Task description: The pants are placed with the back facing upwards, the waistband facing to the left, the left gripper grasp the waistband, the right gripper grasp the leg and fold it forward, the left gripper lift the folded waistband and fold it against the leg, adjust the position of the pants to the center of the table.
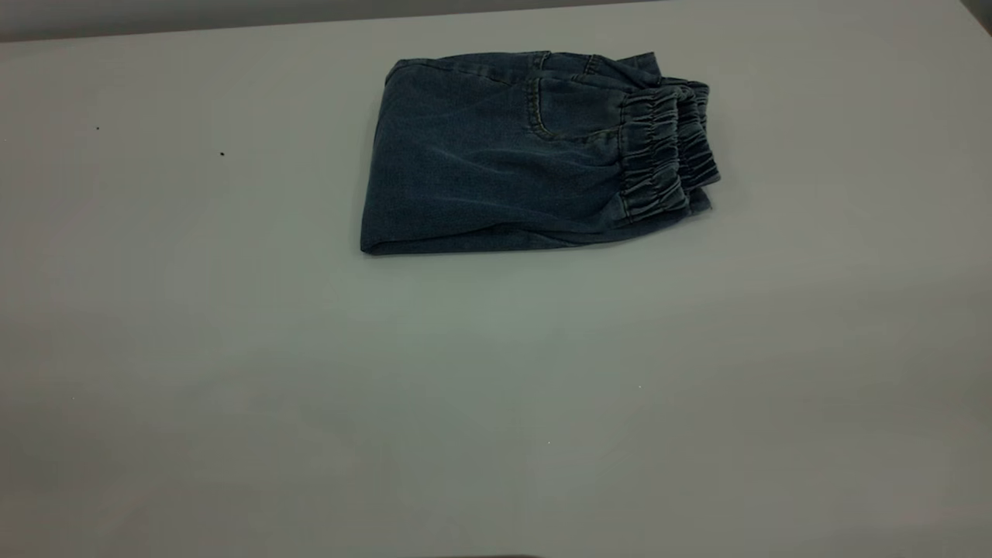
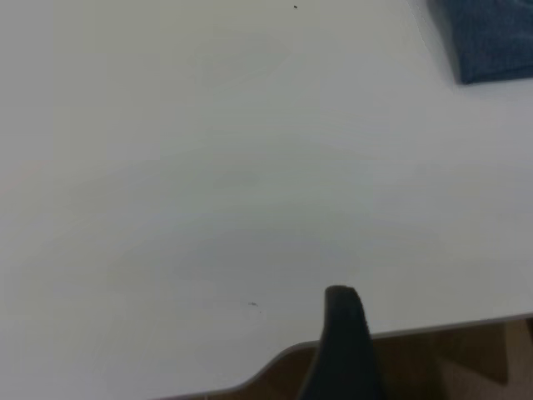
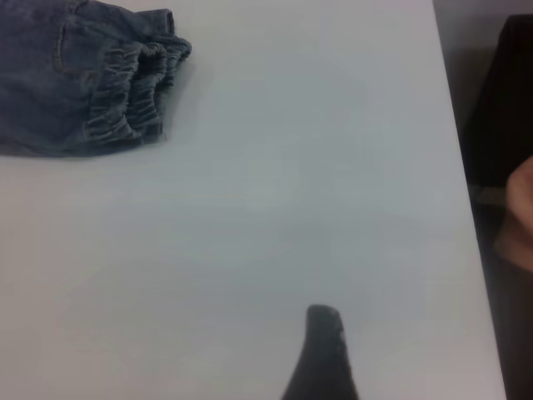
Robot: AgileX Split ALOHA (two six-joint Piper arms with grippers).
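The pants (image 1: 504, 163) lie folded into a compact blue denim bundle on the far middle of the table (image 1: 496, 387). A back pocket faces up, and the ruffled waistband (image 1: 666, 147) lies on the bundle's right end. The leg is folded beneath and hidden. Neither gripper shows in the exterior view. A black part of my left gripper (image 2: 343, 350) sits over the table's near edge, far from a corner of the pants (image 2: 491, 37). A black part of my right gripper (image 3: 323, 358) hangs over bare table, well away from the waistband (image 3: 133, 87). Nothing is held.
A person's hand (image 3: 520, 200) and a dark shape (image 3: 500, 100) sit beyond the table's side edge in the right wrist view. Two tiny dark specks (image 1: 222, 153) mark the tabletop at the left. Brown floor (image 2: 466, 358) shows past the rounded table edge.
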